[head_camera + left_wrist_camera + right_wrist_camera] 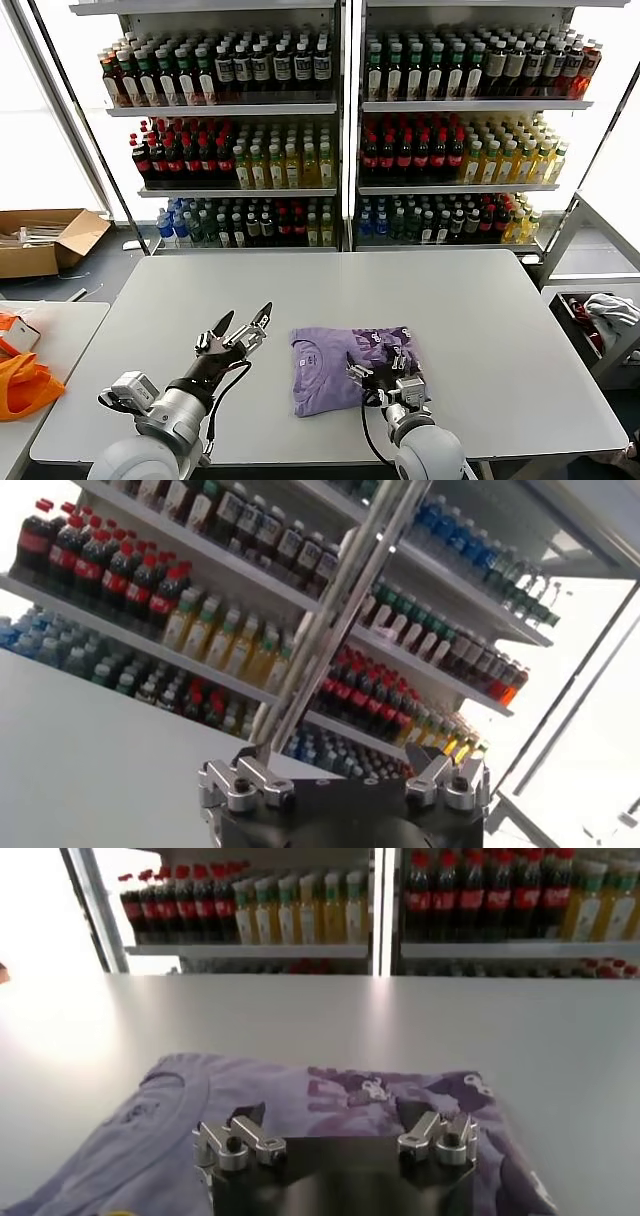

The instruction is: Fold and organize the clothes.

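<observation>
At the far left of my head view I see a bright orange fabric bag [24, 385] slumped in soft creases on a pale side table [60, 320], with an open brown cardboard box [45, 240] on the floor behind it. Next comes the wide, smooth, matte grey table [480, 330] with rounded corners that I am working at. My left gripper [243, 322] hangs raised above the bare tabletop, just left of the shirt and not touching it; its dark pointed fingers [262, 313] stand spread apart with nothing between them, tilted up toward the shelves. From its own wrist camera I see only its metal knuckles against the racks.

The clothes, a light purple short-sleeved T-shirt [335, 370] of thin soft fabric, lies near the front middle of the grey table, folded into a rough rectangle with gentle wrinkles; the ribbed collar faces left and a dark purple print [400, 1091] shows along the far edge. My right gripper [385, 372] sits low over the shirt's near right part, its black fingers [250, 1116] spread wide and pinching nothing, though I cannot tell whether the tips touch the cloth.

Behind the table, white metal shelves [350, 105] carry tight rows of plastic drink bottles [450, 150]. At the far right a white-grey cloth bundle [612, 310] lies crumpled in a bin
</observation>
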Available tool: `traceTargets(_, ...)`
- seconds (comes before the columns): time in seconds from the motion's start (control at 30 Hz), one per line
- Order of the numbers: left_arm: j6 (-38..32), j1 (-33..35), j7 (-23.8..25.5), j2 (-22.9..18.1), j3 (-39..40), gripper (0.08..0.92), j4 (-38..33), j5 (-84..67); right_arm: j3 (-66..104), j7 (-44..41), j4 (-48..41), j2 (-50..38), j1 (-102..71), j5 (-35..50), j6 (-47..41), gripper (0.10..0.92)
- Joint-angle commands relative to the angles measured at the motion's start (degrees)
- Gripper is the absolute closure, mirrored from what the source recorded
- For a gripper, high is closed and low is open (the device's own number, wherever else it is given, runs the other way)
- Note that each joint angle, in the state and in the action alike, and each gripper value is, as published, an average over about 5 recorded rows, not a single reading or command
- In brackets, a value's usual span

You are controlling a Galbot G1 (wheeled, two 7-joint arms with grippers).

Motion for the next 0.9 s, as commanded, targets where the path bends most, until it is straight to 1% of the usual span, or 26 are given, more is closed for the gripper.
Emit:
traceTargets(0.03, -0.40, 0.98, 1.19, 0.32, -1.14, 0.177, 0.21, 1.53, 10.32, -3.31, 18.60, -4.09, -3.89, -1.41, 9.64, 0.203)
traceTargets(0.13, -0.57, 1.46, 2.61, -0.07, -2.25, 0.177, 0.41, 2.61, 19.09, -6.70, 20.35, -5.86, -8.95, -1.87, 12.13, 0.203)
traceTargets(0.27, -1.20, 2.58, 5.71, -0.59, -4.13, 0.177, 1.06, 5.68, 29.15, -11.42, 20.71, -5.73, -15.67, 0.25, 14.25, 0.203)
traceTargets(0.43, -2.67, 5.00, 11.16, -1.22, -6.99, 0.177, 1.68, 10.59, 40.13, -16.16, 18.36, -4.66, -20.82, 3.01, 17.60, 0.203)
traceTargets(0.53, -3.75, 6.47, 14.06, -2.30, -8.81, 0.177, 1.96, 13.85, 45.17, -19.14, 15.93, -3.74, -22.62, 5.13, 20.19, 0.203)
traceTargets(0.63, -5.03, 7.69, 16.13, -3.94, -10.85, 0.177, 2.38, 17.00, 47.85, -20.91, 13.33, -2.79, -23.89, 6.65, 22.56, 0.203)
traceTargets(0.77, -6.41, 9.31, 17.99, -5.84, -14.02, 0.177, 2.83, 19.10, 49.02, -21.21, 11.61, -2.00, -25.33, 8.30, 23.62, 0.203)
traceTargets(0.9, -8.84, 11.09, 19.81, -6.35, -16.05, 0.177, 3.87, 22.75, 48.78, -21.27, 10.71, -1.27, -25.92, 8.06, 23.97, 0.203)
